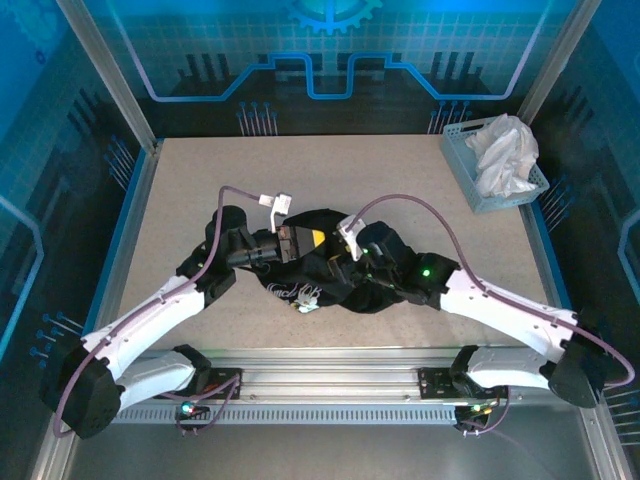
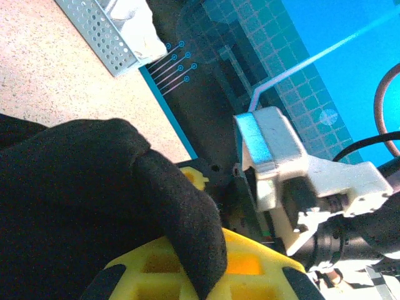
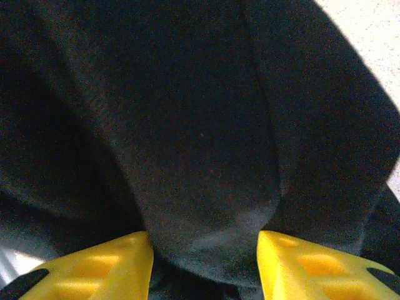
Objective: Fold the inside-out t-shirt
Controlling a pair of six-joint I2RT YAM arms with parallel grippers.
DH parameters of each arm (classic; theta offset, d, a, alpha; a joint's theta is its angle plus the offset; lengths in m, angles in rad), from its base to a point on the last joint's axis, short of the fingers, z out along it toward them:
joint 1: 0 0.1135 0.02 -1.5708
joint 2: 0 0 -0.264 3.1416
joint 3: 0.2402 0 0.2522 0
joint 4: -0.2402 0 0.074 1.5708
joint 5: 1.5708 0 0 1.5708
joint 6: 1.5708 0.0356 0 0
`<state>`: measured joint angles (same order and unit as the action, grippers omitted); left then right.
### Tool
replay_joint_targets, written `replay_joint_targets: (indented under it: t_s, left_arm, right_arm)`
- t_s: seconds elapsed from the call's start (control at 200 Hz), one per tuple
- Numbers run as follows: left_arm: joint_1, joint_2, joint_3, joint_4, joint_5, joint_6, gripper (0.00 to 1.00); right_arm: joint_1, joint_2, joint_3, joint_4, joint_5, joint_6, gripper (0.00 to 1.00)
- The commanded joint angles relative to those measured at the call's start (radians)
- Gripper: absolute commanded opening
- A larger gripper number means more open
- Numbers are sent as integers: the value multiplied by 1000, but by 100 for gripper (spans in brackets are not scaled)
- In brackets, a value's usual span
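Left gripper (image 2: 250, 265) first: its yellow fingers are pressed together on a fold of the inside-out t-shirt (image 2: 81, 206), with black cloth running down over the near finger and off the bottom of the wrist view. Over to the right gripper (image 3: 205, 265), and it's a different story. The two yellow fingers (image 3: 100, 265) stand apart, and a fat bulge of the black fabric sits in the gap, touching both inner faces.

From above, both arms reach in from the near edge and meet at the middle of the table (image 1: 190, 190), the two grippers close together over the shirt. The garment lies as a crumpled dark heap around the table's centre, a little to the near side, bunched under and between the two wrists. On its near-left edge there's a small pale print (image 1: 300, 294), white marks on black, too small to read any lettering.

Past the heap it's speckled tabletop. Far right corner: a pale blue perforated basket (image 1: 463, 165) with a white cloth (image 1: 505, 150) stuffed in it, well apart from the shirt. Beyond that, the back wall (image 1: 200, 40) glows blue with a circuit-line pattern and a gear emblem (image 1: 335, 10) at top centre. I can't make out any writing on it.
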<state>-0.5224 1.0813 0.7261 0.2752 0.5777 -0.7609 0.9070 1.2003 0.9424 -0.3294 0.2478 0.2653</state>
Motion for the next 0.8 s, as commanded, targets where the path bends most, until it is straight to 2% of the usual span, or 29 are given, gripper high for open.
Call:
replay_joint_targets:
  t_s: [0.0,0.045,0.065,0.07,0.085,0.13,0.155,0.18,0.28,0.355,0.425,0.605,0.705,0.795]
  left_arm:
    - [9,-45,-9,9,11,14,0]
    - [13,-53,-10,3,3,15,0]
    - [17,-57,-11,0,-4,14,0]
    - [17,-59,-12,-1,-6,13,0]
    - [22,-63,-15,-3,-13,12,0]
    - [37,-78,-22,-16,-44,4,0]
    - [50,-90,-28,-35,-72,-2,0]
    - [65,-103,-35,-61,-113,-5,0]
    - [114,-127,-49,-175,-282,38,0]
    - [114,-105,-29,-251,-388,119,0]
    - [114,-80,-7,-297,-434,178,0]
    - [113,-68,-1,-347,-497,255,14]
    - [107,-82,0,-392,-519,287,32]
    - [71,-125,-2,-441,-589,320,47]
  right_arm:
    - [-31,63,39,92,-23,-20,47]
    - [-54,85,50,98,-58,-20,38]
    - [-64,93,54,96,-82,-23,31]
    - [-69,94,56,94,-98,-24,26]
    - [-75,94,58,93,-111,-26,22]
    - [-105,84,62,82,-217,-49,6]
    - [-126,68,60,79,-291,-66,1]
    - [-147,54,56,78,-371,-79,0]
    - [-272,-2,32,126,-880,-74,0]
    - [-317,-10,3,244,-1067,1,0]
    - [-328,-6,-6,309,-1120,41,0]
    - [-341,10,0,399,-1152,97,0]
    - [-353,31,15,398,-1147,97,0]
    - [-369,54,23,392,-1139,106,0]
